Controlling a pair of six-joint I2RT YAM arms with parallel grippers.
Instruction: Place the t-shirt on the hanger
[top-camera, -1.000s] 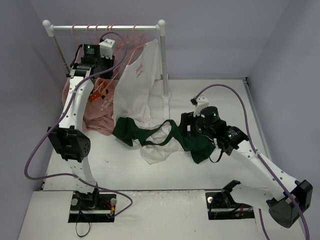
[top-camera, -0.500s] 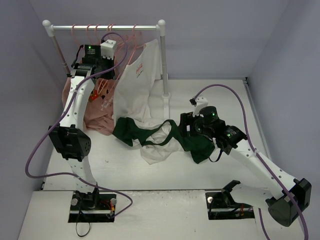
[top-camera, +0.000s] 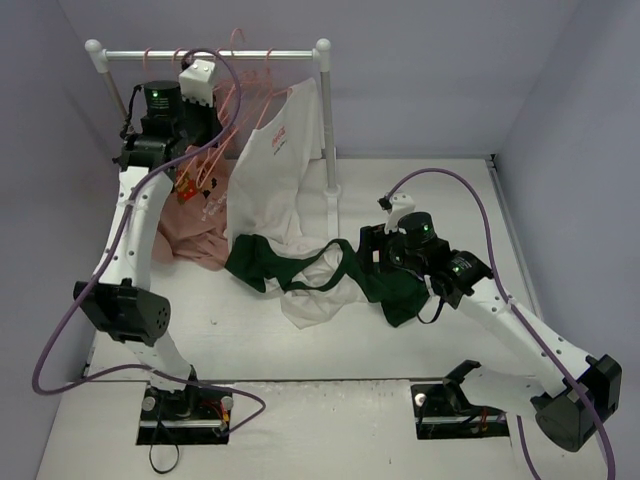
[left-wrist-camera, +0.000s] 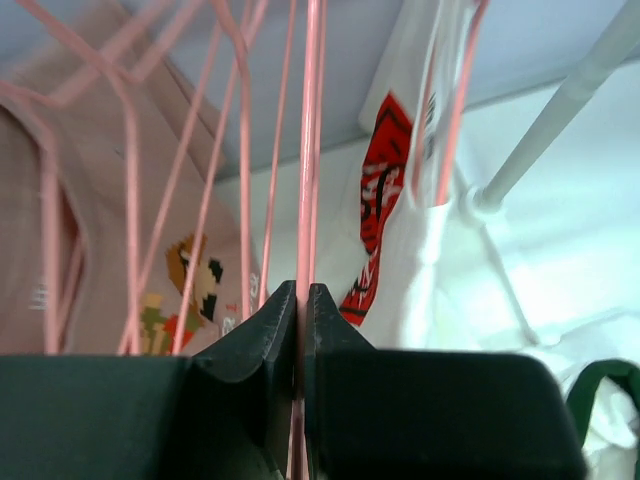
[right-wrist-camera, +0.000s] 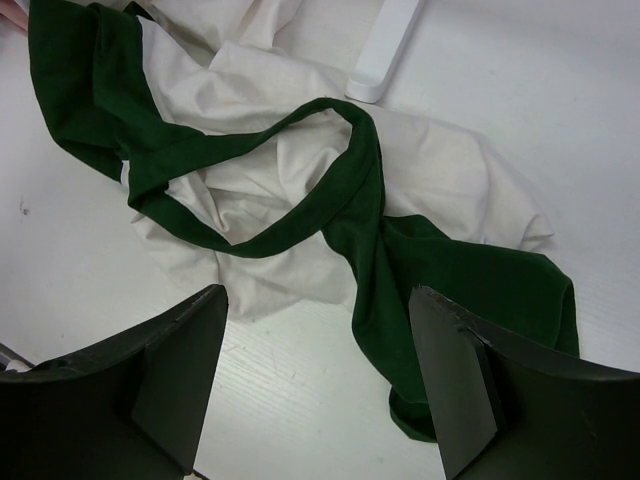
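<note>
Lying crumpled mid-frame on the tabletop (top-camera: 300, 350), the t-shirt (top-camera: 318, 292) looks soft, light, floppy. Left wrist: left fingers (left-wrist-camera: 288, 320) pinch tight on the hanger (left-wrist-camera: 312, 150), thin stiff wire. Right wrist: right fingers (right-wrist-camera: 455, 375) gape empty above the green collar loop (right-wrist-camera: 355, 170), likely the best hold.

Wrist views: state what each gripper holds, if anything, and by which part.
The left gripper is shut on the hanger, pinching a straight run of its wire. The right gripper is open over the t-shirt, holding nothing.

rack (top-camera: 327, 110) back left | white red-print shirt (top-camera: 272, 190) hangs from it | pink shirt (top-camera: 195, 238) alongside
</note>
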